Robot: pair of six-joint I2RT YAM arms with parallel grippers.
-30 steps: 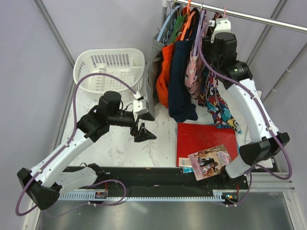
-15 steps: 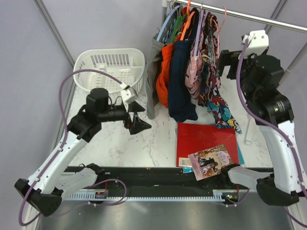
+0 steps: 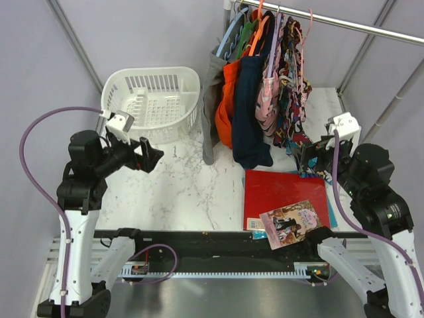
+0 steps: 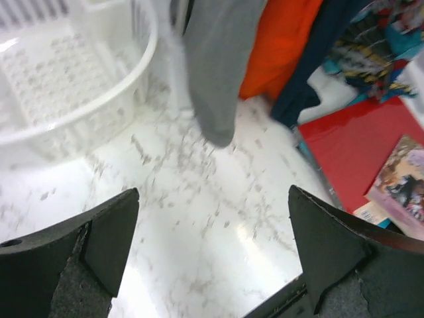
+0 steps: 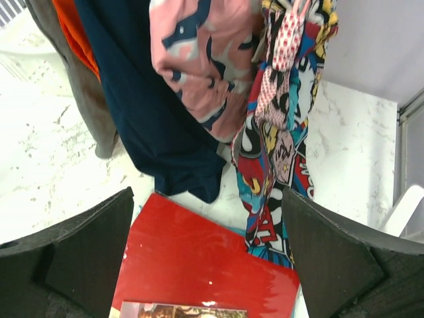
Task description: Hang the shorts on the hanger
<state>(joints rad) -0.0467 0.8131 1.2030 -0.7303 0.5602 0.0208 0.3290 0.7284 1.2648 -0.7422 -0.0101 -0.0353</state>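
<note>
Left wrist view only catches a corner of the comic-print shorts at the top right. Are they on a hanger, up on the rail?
Observer: Yes. In the top view the shorts appear to hang from the pale-pink wire hanger. It is hooked on the rail, just right of the pink patterned garment.
Operator: Is the right end effector holding them?
Observer: No. The right end effector is open and empty. Its wrist view shows the shorts hanging free ahead of it.
</note>
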